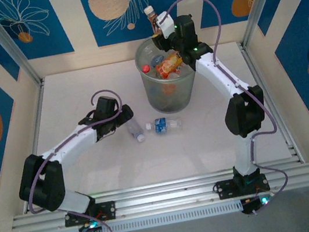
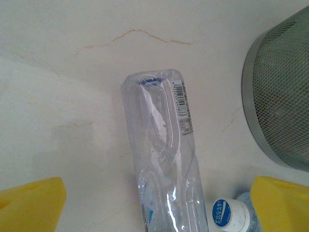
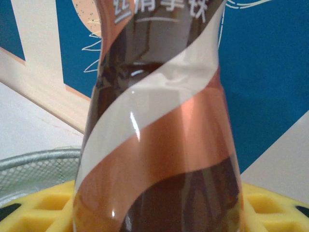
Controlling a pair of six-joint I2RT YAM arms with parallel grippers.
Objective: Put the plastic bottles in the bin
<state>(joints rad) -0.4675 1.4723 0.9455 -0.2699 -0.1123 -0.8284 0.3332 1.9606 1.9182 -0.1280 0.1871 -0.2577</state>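
White table point(image 1: 93, 173) carries two plastic bottles near the middle of the top view. At centre left the left gripper point(image 1: 124, 119) points right, its jaws spread wide and holding nothing. In the left wrist view its yellow fingers point(image 2: 31, 203) sit in the bottom corners, apart from a crushed clear bottle point(image 2: 161, 159) that lies lengthwise between them. Just right of that bottle point(image 1: 135, 132) lies a blue-labelled bottle point(image 1: 168, 125) on its side; its blue-and-white cap point(image 2: 224, 212) almost touches the crushed one.

Beyond them, at upper centre, stands the grey mesh bin point(image 1: 169, 99), with an orange-labelled bottle point(image 1: 169, 65) and a red cap point(image 1: 146, 68) inside.

Above the bin's far rim, the right gripper point(image 1: 162, 30) is clenched on a brown-and-white-labelled bottle point(image 3: 159, 145) with a pale cap, held upright. The bin's rim point(image 3: 34, 162) shows at lower left in the right wrist view.
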